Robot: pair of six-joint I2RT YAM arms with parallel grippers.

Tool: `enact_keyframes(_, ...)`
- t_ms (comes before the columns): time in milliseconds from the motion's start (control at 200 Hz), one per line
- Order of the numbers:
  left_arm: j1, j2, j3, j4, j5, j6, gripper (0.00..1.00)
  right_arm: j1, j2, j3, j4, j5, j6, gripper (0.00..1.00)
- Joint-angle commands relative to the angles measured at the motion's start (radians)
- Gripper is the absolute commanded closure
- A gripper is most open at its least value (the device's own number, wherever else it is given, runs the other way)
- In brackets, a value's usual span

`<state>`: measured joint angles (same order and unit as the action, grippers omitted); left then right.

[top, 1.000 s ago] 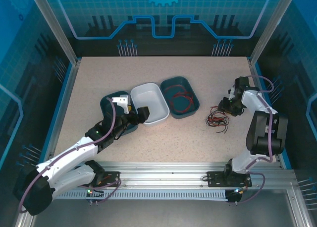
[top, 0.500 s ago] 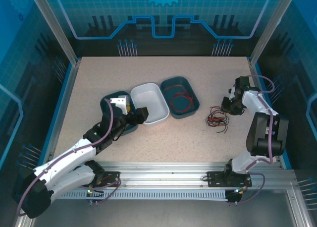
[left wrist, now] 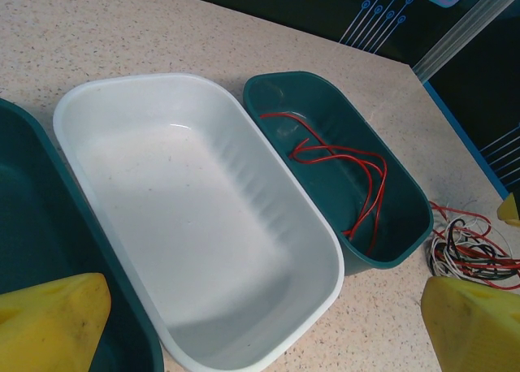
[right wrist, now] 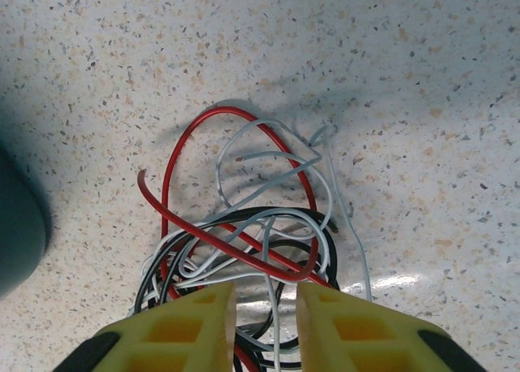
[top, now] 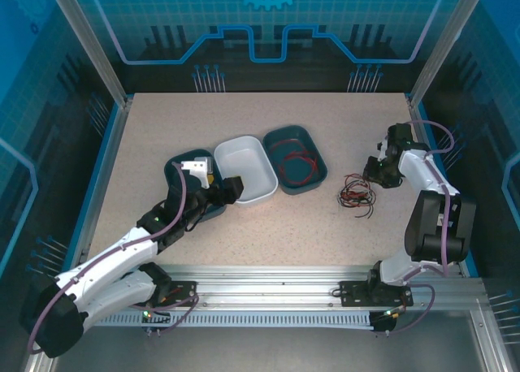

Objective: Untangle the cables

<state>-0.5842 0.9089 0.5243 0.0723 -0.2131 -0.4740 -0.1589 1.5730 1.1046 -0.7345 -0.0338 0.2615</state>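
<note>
Untangling cables right of the white tray, I'd pinch one red end alone. The right gripper has narrowed jaws, grip unclear; the left gripper gapes beside that tray.

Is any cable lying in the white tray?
No, the white tray is bare inside; a red cable lies in the teal tray beside it.

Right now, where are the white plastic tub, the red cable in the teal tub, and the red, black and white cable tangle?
white plastic tub (left wrist: 203, 226): left wrist view, floor.
red cable (left wrist: 333, 151): left wrist view, middle loop.
cable tangle (right wrist: 244, 244): right wrist view, centre.
</note>
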Motion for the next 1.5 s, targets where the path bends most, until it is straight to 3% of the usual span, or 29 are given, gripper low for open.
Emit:
enact_keyframes(0, 0.007, -0.005, -0.014, 0.004, -0.004, -0.023, 0.01, 0.022, -0.001, -0.026, -0.018, 0.005, -0.003, 0.71)
enact_keyframes(280, 0.007, 0.001, -0.007, 0.004, 0.000, -0.018, 0.01, 0.022, 0.065, -0.019, 0.007, 0.015, -0.005, 0.65)
enact_keyframes(545, 0.007, -0.010, -0.013, -0.001, -0.006, -0.021, 0.01, 0.056, 0.013, 0.005, 0.034, -0.025, 0.012, 1.00)
enact_keyframes(795, 0.007, 0.003, -0.007, 0.009, 0.001, -0.020, 0.01, 0.152, -0.237, -0.032, 0.091, 0.033, 0.049, 1.00)
enact_keyframes(1016, 0.007, 0.031, 0.001, 0.032, 0.020, -0.021, 0.01, 0.173, -0.412, -0.036, 0.091, -0.009, 0.076, 1.00)
enact_keyframes(1311, 0.008, 0.054, 0.003, 0.050, 0.034, -0.029, 0.01, 0.181, -0.485, -0.099, -0.022, 0.004, 0.161, 0.97)
enact_keyframes(1496, 0.006, 0.062, 0.014, 0.044, 0.043, -0.025, 0.01, 0.182, -0.455, -0.154, -0.114, 0.091, 0.190, 0.94)
